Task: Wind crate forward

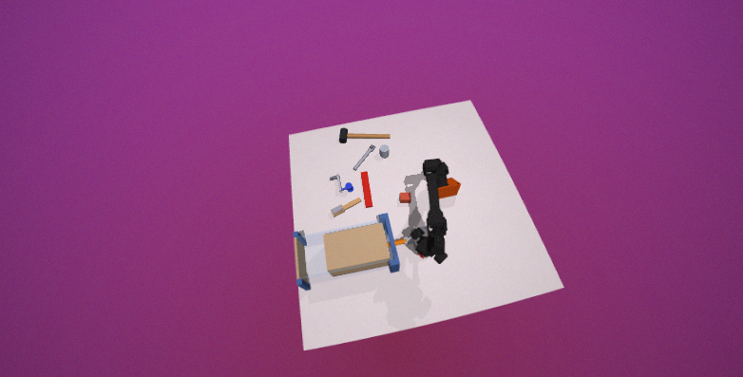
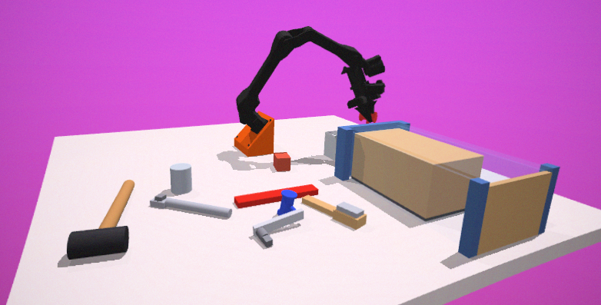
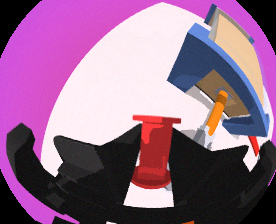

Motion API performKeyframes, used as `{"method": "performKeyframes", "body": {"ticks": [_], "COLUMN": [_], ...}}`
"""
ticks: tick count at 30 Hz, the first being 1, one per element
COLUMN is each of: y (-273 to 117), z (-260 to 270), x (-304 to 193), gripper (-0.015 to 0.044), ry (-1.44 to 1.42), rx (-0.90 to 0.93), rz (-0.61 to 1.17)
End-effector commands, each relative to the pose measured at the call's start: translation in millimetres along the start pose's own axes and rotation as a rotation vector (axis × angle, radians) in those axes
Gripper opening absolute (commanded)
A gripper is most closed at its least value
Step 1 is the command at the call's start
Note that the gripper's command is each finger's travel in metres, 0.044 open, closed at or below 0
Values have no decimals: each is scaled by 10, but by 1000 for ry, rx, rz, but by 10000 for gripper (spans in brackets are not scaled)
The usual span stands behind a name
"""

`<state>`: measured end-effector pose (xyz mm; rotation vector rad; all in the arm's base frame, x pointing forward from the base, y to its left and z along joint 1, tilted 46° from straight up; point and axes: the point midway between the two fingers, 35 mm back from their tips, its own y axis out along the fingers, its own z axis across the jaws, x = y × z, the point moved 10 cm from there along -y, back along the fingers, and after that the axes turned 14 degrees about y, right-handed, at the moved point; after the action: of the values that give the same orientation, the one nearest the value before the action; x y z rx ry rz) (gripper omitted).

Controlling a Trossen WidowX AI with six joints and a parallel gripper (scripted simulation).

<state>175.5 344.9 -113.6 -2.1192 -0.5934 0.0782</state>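
Wrist view is showing me the tool (image 1: 421, 254) (image 2: 368, 119) (image 3: 154, 128) gripping a red spool-shaped knob (image 1: 421, 255) (image 2: 374, 117) (image 3: 156, 150), its flanged end standing out between the fingers. From over here, the black arm (image 1: 433, 193) (image 2: 262, 67) is arching up from its orange base (image 1: 451, 188) (image 2: 267, 136) and reaching down outside the mouth of the cubby. A grey winch block (image 2: 330, 145) is sitting by the blue frame (image 1: 390, 235) (image 2: 344, 151) (image 3: 181, 57), mostly hiding behind it in the exterior view. I cannot tell how the key is sitting in its hole.

Inside the cubby, the tan crate (image 1: 357, 248) (image 2: 411, 160) (image 3: 239, 40) is lying flat at the frame end, well apart from the wooden back panel (image 1: 300, 260) (image 2: 513, 213). Its front is standing close to the frame; whether the two are touching, I cannot tell. An orange strap (image 1: 400, 242) (image 3: 217, 114) is running out through the mouth toward the winch.

Over on the white surface (image 1: 483, 250) (image 2: 167, 273) (image 3: 99, 95), a crank with a blue knob (image 1: 339, 183) (image 2: 278, 222) is lying between a brush (image 1: 346, 207) (image 2: 350, 217) and a silver wrench (image 1: 363, 158) (image 2: 197, 207). A red bar (image 1: 367, 189) (image 2: 276, 196) is resting beside that crank, while a black-headed mallet (image 1: 343, 135) (image 2: 97, 242) is lying beyond the wrench. A grey cylinder (image 1: 384, 151) (image 2: 180, 178) is standing near the wrench, and a red cube (image 1: 404, 197) (image 2: 281, 162) is sitting near the arm's base.
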Motion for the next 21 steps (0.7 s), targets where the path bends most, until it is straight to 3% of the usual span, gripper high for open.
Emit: {"method": "performKeyframes", "body": {"ticks": [1, 21], "y": [-24, -153], "z": [59, 135], "x": [-129, -422], "gripper": [0, 0], "ry": [-17, -19], "rx": [6, 8], "rz": [19, 21]}}
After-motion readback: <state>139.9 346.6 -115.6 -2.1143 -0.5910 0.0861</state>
